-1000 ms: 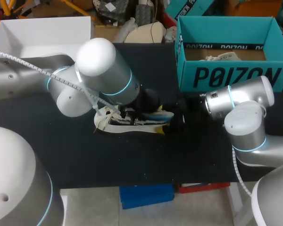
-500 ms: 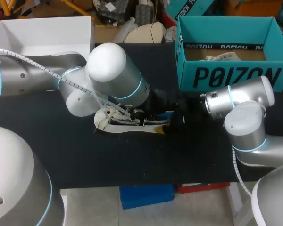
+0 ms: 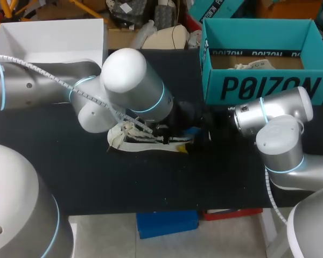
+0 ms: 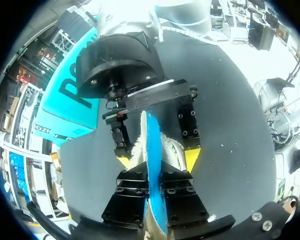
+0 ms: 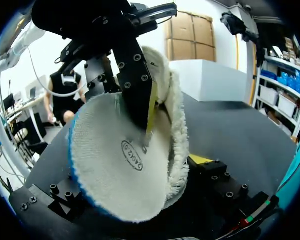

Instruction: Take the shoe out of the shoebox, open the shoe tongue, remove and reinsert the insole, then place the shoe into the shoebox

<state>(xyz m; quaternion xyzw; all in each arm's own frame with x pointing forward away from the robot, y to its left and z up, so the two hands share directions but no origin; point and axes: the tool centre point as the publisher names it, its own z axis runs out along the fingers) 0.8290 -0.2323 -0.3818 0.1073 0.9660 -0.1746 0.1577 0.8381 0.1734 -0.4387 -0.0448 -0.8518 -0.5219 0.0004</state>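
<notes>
Sitting at the middle of the table [image 3: 97, 177], near and left of the teal shoebox [image 3: 258, 86], the shoe [image 3: 151, 142] is clamped across its fleecy body by the right gripper [image 4: 157, 159], its 2 yellow tips pressed on either side. The insole [image 5: 120, 160], white fleece with a blue rim, stands on edge at the shoe's opening, and the left gripper [image 4: 157, 197] is closed on that rim. I judge the step to be working the insole through the opening. Its far end is hidden, so I cannot say whether it is coming out or going in. Doing it well means the right arm holds the shoe firm while the left moves the insole along the shoe's length. It should stay flat to the sole and untwisted, so the soft rim neither folds nor slips from the pinch.
</notes>
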